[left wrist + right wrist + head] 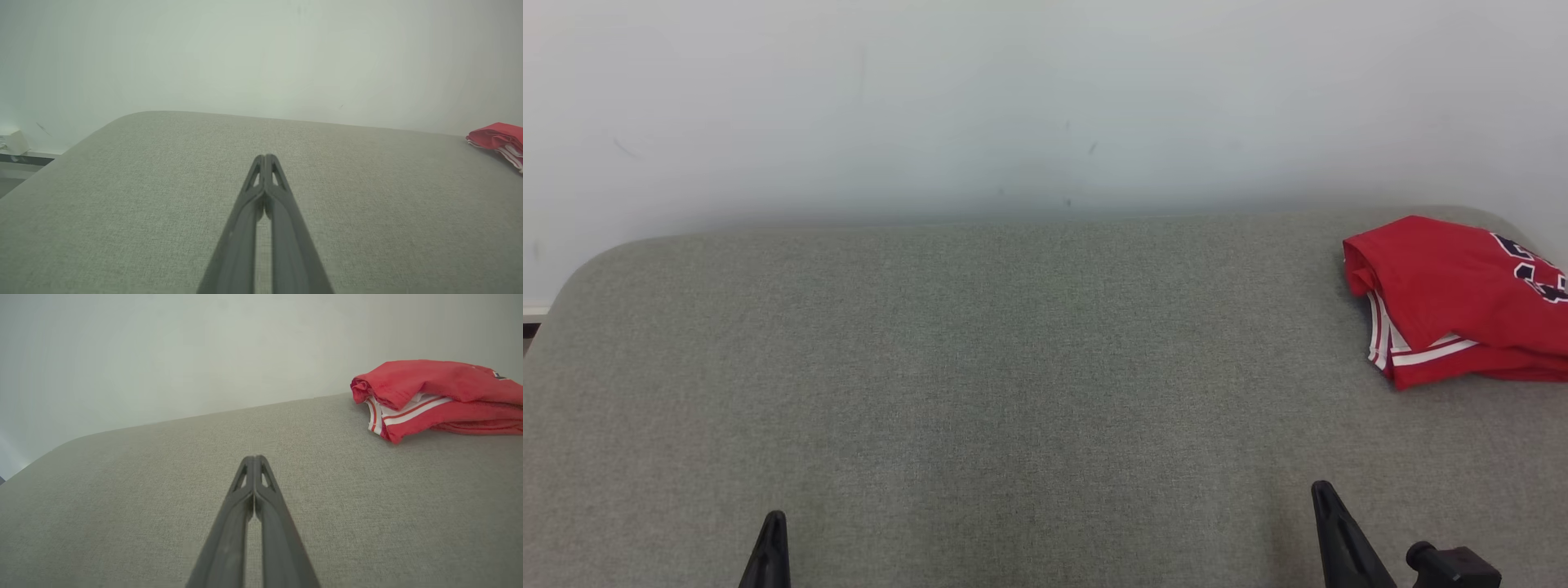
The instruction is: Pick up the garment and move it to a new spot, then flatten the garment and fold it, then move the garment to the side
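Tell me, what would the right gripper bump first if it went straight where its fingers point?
Probably nothing soon: the right gripper, shut, points across the grey fabric-covered surface toward the pale wall. The folded red jersey lies off to its right.

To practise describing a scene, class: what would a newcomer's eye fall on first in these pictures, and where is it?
The folded red garment, with white stripes and dark lettering, lies at the far right of the grey padded surface. Nearer the robot, the left gripper and right gripper are both shut, pointing across bare fabric, apart from the garment.
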You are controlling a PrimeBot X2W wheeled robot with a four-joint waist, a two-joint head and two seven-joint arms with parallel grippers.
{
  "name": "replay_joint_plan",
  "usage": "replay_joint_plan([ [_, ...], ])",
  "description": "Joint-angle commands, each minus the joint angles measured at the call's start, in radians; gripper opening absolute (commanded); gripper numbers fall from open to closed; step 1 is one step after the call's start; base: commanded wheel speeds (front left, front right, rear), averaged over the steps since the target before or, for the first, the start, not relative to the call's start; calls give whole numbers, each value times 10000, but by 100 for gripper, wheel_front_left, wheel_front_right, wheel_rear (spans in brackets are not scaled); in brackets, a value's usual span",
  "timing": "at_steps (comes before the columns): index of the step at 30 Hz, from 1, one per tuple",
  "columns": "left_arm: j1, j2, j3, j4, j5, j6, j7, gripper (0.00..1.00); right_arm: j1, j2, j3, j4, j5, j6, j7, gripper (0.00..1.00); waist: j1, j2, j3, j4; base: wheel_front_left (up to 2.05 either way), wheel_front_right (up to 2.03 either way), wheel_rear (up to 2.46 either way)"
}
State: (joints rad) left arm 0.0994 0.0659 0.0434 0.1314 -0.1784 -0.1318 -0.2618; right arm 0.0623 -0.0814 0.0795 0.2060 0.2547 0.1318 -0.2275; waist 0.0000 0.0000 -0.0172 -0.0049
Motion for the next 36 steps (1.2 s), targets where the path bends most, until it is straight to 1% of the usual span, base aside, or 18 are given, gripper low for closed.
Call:
replay_joint_plan([
  [1,-127,1,26,-58,-519,0,122,0,-106,2,-43,-107,511,0,94,0,0,0,4,1,0,0,0],
  [19,-597,-1,148,205,-3652,3,908,0,-491,-27,-352,1,3544,-3,744,0,0,0,32,8,0,0,0],
  [36,-978,-17,257,421,-6215,6,1569,0,-793,-13,-642,78,6004,-6,1306,0,0,0,60,14,0,0,0],
])
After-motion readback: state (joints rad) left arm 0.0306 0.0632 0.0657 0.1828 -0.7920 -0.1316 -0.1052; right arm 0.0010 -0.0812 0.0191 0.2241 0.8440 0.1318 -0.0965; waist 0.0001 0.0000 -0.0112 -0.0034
